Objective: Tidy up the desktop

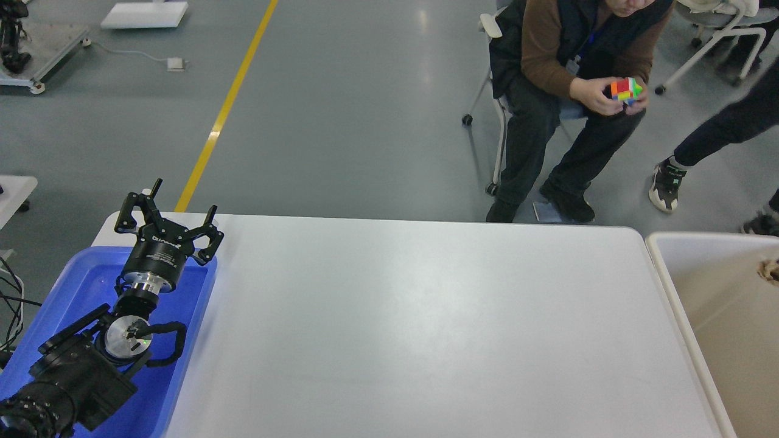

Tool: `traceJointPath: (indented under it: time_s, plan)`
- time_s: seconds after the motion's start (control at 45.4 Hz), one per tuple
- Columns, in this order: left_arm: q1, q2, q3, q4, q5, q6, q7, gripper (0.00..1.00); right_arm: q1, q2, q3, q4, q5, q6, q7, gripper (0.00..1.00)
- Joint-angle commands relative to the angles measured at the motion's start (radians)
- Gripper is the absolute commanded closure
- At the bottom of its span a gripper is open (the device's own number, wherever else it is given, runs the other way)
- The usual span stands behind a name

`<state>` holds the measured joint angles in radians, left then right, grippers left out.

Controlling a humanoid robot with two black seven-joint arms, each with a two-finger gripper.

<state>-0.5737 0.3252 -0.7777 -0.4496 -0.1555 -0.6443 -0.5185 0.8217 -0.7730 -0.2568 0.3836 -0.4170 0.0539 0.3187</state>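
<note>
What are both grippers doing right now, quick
Left gripper: open, empty, above the blue tray.
Right gripper: not in view.

The bench [414,328] filled the middle of the view, running from the near edge back to the floor [365,109] behind it. A tray [182,340] lay on its left end, and the left arm came in over that tray from the near left corner, with the left pincer [172,218] held above the tray's far edge, fingers spread apart. A bin [688,304] stood just beside the bench's right end, with a small item [770,269] held over it at its far right. Behind the bench, to the right, a person [566,91] sat on a chair [496,109] holding a puzzle cube [625,90], and a floor line [228,103] ran back from the bench's far left corner
</note>
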Motion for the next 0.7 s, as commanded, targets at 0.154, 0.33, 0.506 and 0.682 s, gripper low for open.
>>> traceJointPath:
  time_s: [0.154,0.33,0.506,0.682]
  plan:
    - [0.000,0.000,0.000,0.000,-0.001,0.002,0.000,0.00,-0.104,0.253,0.180,-0.224,0.380,-0.011,-0.283,1.00]
    - [0.000,0.000,0.000,0.000,-0.001,0.002,0.000,0.00,-0.119,0.276,0.310,-0.233,0.380,-0.058,-0.326,1.00]
    - [0.000,0.000,0.000,0.000,-0.001,0.003,0.000,0.00,-0.125,0.274,0.352,-0.236,0.383,-0.066,-0.329,1.00]
    - [0.000,0.001,0.000,0.000,-0.001,0.003,0.000,0.00,-0.134,0.274,0.366,-0.276,0.399,-0.069,-0.329,1.00]
